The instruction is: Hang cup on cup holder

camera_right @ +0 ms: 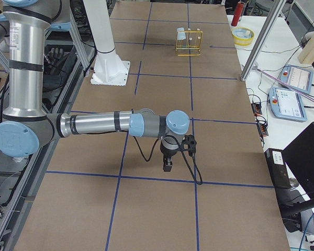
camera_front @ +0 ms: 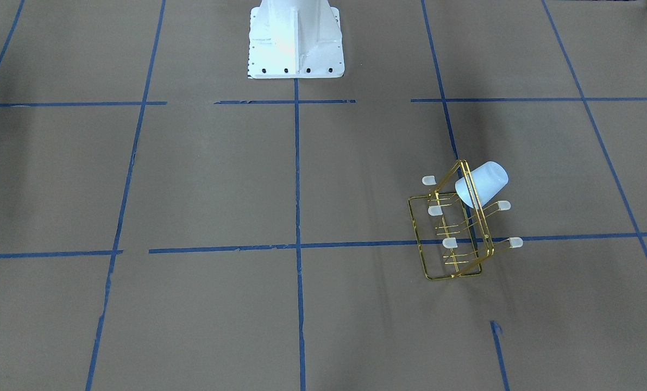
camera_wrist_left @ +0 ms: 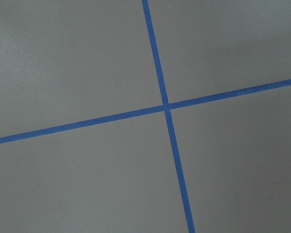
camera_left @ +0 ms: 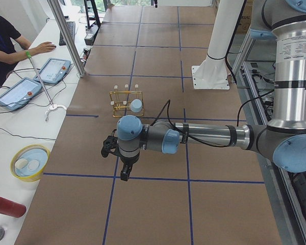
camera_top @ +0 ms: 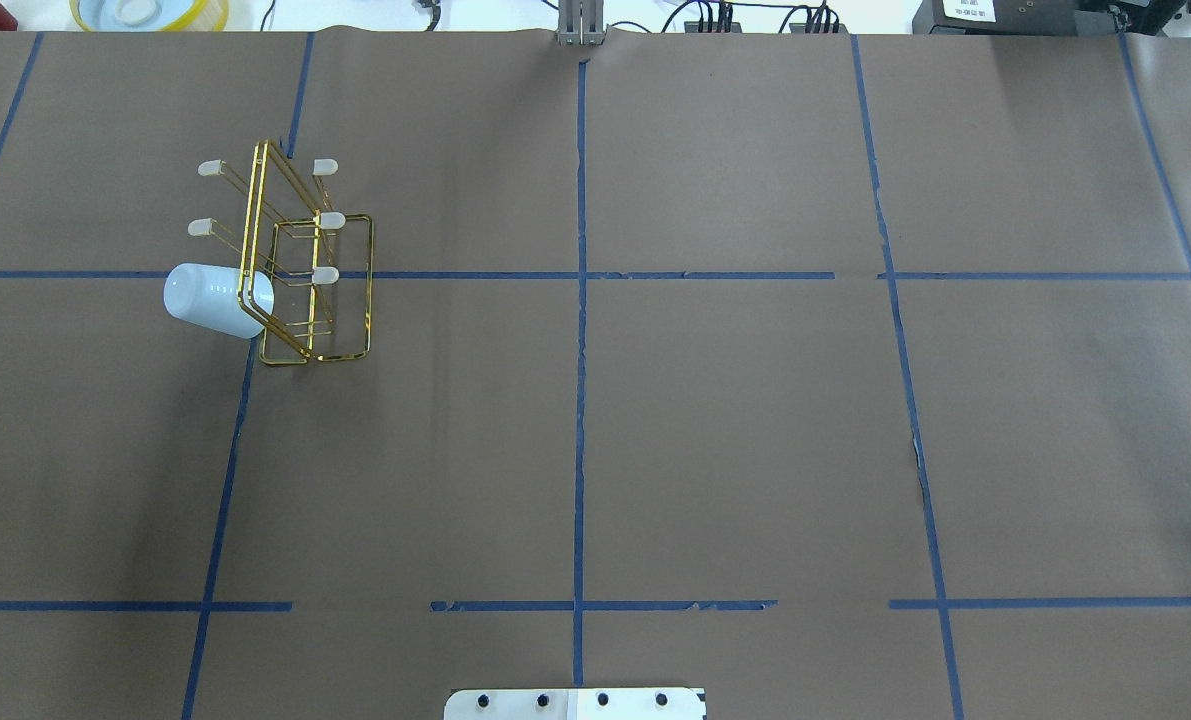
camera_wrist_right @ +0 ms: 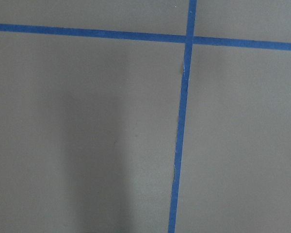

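The pale blue-white cup sits tilted on a prong at one end of the gold wire cup holder. In the overhead view the cup is at the holder's left side, at the table's far left. No gripper touches either. My left gripper shows only in the exterior left view, pointing down over bare table, apart from the holder. My right gripper shows in the exterior right view, and its fingertips at the top edge of the exterior left view, far from the holder. I cannot tell whether either gripper is open or shut.
The white robot base stands at the table's edge. Off the table's left end lie a yellow-rimmed bowl and a red cylinder. An operator sits by tablets beside a metal pole.
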Motion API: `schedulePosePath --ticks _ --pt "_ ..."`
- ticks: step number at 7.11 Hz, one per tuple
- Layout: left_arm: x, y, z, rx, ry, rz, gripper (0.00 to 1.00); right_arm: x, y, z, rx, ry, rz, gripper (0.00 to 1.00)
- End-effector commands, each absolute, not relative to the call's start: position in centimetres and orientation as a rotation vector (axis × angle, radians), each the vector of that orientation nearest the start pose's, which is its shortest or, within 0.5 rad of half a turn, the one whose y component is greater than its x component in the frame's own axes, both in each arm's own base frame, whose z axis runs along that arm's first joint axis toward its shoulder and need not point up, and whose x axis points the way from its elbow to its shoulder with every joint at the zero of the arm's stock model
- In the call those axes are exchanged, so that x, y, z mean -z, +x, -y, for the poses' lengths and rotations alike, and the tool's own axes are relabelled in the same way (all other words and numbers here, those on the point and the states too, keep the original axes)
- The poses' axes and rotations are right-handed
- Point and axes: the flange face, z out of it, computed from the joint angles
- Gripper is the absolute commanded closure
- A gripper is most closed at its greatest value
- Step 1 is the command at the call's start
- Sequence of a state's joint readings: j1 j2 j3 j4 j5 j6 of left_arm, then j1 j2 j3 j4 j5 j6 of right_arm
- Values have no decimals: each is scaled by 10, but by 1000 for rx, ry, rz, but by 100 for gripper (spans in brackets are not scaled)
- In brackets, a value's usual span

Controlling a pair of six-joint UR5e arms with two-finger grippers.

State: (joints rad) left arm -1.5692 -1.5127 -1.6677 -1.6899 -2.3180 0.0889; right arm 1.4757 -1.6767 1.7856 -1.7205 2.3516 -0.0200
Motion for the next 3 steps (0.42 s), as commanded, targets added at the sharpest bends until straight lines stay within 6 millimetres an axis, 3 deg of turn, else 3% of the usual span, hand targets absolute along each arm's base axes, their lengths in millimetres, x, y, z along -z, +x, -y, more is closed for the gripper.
schedulePosePath --ticks 1,3 --pt "-629 -65 478 -145 183 -739 0 -617 21 446 93 -69 779 0" --pt "-630 -65 478 -144 182 -734 0 -617 21 446 93 -69 779 0"
